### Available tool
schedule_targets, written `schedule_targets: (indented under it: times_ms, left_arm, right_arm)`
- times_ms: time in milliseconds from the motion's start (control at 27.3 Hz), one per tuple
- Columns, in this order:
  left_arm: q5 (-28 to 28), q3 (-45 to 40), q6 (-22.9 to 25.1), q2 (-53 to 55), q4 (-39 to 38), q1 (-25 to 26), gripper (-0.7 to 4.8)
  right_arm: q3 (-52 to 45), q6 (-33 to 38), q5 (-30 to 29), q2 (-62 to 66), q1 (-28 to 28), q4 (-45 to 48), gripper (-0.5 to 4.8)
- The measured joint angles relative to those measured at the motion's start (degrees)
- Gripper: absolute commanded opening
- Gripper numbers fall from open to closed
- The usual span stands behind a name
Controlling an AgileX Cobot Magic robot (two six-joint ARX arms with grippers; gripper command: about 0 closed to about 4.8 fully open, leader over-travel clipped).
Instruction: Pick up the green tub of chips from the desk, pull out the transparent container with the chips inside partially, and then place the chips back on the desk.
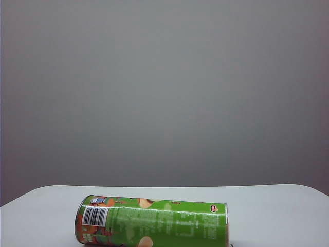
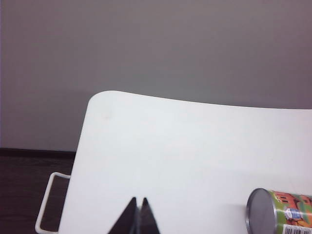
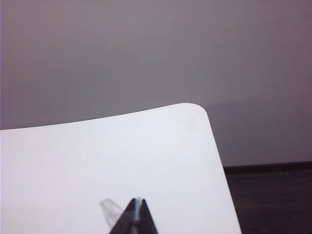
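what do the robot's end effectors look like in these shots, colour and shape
Only the tips show. The left end effector and right end effector each end in two dark, near-black fingers tapering to sharp wedge points. No cables, markings or arm links are visible, and the exterior view shows neither arm.

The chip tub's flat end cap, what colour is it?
Plain silver-grey metal on the green tub of chips, best seen in the left wrist view.

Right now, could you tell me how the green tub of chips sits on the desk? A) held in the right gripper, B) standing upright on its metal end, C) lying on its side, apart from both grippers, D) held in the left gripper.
C: the green tub of chips lies lengthwise on the desk; the left gripper and right gripper are both shut on nothing, away from it.
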Motion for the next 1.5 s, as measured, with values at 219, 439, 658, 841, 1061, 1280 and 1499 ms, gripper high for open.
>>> schedule_targets:
  times_ms: [219, 439, 658, 841, 1061, 1280, 1499]
  left_arm:
    - [0.0, 0.0, 0.0, 0.0, 0.0, 0.0, -0.05]
    - [0.0, 0.0, -0.4, 0.0, 2.0, 0.0, -0.04]
    - [0.0, 0.0, -0.7, 0.0, 2.4, 0.0, -0.05]
    - [5.1, 0.0, -8.2, 0.0, 8.6, 0.0, -0.05]
    - [5.0, 1.9, -9.2, 0.0, 20.5, 0.0, -0.04]
    - [8.8, 9.8, -9.2, 3.3, 19.1, 0.0, -0.02]
    - [15.4, 20.9, -4.1, 14.6, 14.2, 0.0, -0.02]
  right_arm:
    - [0.0, 0.0, 0.9, 0.0, 0.0, 0.0, -0.01]
    - [0.0, 0.0, 1.2, 0.0, 0.0, 0.5, -0.01]
    - [0.0, 0.0, 1.3, 0.0, 0.0, 0.6, -0.01]
    - [0.0, 0.0, -0.6, 0.0, 0.0, 1.0, -0.01]
    - [0.0, 0.4, -2.4, 0.0, 0.0, 4.8, -0.01]
    - [3.5, 4.0, -2.9, 1.3, 0.0, 6.9, -0.01]
    - [15.3, 4.6, -3.5, 12.7, 0.0, 8.3, -0.01]
